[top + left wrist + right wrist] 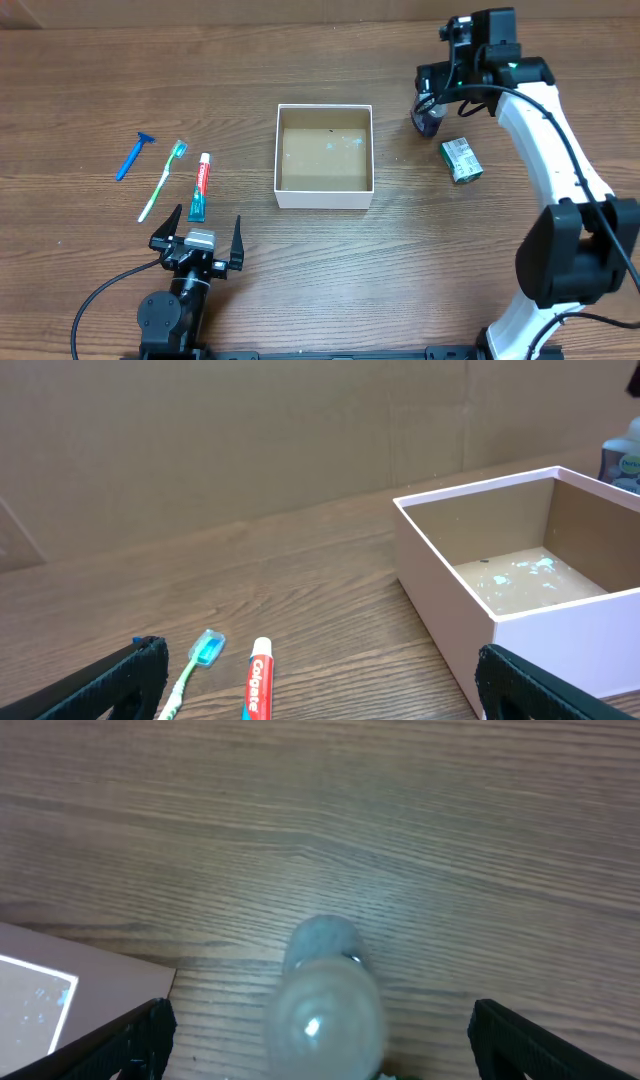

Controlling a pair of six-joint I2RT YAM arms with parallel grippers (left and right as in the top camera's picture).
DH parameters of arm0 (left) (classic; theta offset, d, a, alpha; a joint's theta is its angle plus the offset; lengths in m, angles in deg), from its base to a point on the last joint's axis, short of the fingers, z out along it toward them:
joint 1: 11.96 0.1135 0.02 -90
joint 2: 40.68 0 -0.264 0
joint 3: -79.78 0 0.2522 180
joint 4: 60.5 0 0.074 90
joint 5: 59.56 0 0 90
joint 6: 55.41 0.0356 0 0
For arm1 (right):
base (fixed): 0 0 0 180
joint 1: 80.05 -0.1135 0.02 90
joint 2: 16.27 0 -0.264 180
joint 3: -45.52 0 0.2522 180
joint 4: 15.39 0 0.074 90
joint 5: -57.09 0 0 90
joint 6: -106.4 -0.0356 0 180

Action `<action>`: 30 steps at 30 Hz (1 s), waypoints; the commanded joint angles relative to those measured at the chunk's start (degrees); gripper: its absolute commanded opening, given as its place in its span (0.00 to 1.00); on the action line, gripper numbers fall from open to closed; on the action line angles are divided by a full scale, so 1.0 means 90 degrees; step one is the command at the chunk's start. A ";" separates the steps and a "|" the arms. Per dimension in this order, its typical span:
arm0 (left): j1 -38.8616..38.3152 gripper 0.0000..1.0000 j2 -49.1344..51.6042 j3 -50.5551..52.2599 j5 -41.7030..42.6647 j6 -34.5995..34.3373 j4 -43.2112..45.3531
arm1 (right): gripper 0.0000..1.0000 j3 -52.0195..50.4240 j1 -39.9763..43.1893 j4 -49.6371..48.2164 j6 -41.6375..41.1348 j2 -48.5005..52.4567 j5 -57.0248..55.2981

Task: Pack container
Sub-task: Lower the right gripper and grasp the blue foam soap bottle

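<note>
The container (324, 195), a square white-walled box with a bare brown floor, stands mid-table; it also shows in the left wrist view (455, 585). A blue razor (131, 157), a green toothbrush (163, 180) and a red-and-white toothpaste tube (200, 186) lie left of it. My left gripper (198, 246) is open and empty just in front of the toothpaste (259, 682) and toothbrush (203, 654). My right gripper (431, 100) is open above a small dark bottle (428, 122) to the right of the container. The bottle's pale cap (325, 1005) sits between the open fingers (322, 1048), untouched.
A small green-and-white carton (461, 160) lies on the table right of the bottle. A corner of the container wall (85, 985) shows at the left of the right wrist view. A brown cardboard wall (250, 440) rises behind the table.
</note>
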 commanded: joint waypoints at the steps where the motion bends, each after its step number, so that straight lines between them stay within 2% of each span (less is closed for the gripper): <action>1: 0.0063 1.00 -0.0046 0.0022 -0.0041 -0.0117 -0.0017 | 0.95 0.0126 -0.0063 -0.0250 -0.0066 0.0304 -0.0063; 4: 0.0063 1.00 -0.0046 0.0022 -0.0041 -0.0114 -0.0017 | 0.90 0.0126 -0.0063 -0.0364 -0.0301 0.0525 -0.0121; 6: 0.0063 1.00 -0.0046 0.0022 -0.0041 -0.0117 -0.0017 | 0.83 0.0126 -0.0063 -0.0406 -0.0459 0.0566 -0.0313; 14: 0.0063 1.00 -0.0046 0.0022 -0.0041 -0.0114 -0.0017 | 0.67 0.0126 -0.0063 -0.0648 -0.0486 0.0566 -0.0444; 15: 0.0063 1.00 -0.0046 0.0022 -0.0041 -0.0117 -0.0017 | 0.61 0.0126 -0.0063 -0.0663 -0.0486 0.0566 -0.0444; 17: 0.0063 1.00 -0.0046 0.0022 -0.0044 -0.0114 -0.0017 | 0.28 0.0126 -0.0063 -0.0658 -0.0486 0.0566 -0.0444; 19: 0.0063 1.00 -0.0046 0.0022 -0.0044 -0.0114 -0.0017 | 0.19 0.0129 -0.0063 -0.0651 -0.0486 0.0566 -0.0444; 26: 0.0063 1.00 -0.0046 0.0022 -0.0041 -0.0114 -0.0017 | 0.16 0.0138 -0.0063 -0.0571 -0.0486 0.0488 -0.0444; 30: 0.0063 1.00 -0.0046 0.0022 -0.0041 -0.0114 -0.0017 | 0.16 0.0187 -0.0063 -0.0452 -0.0486 0.0044 -0.0449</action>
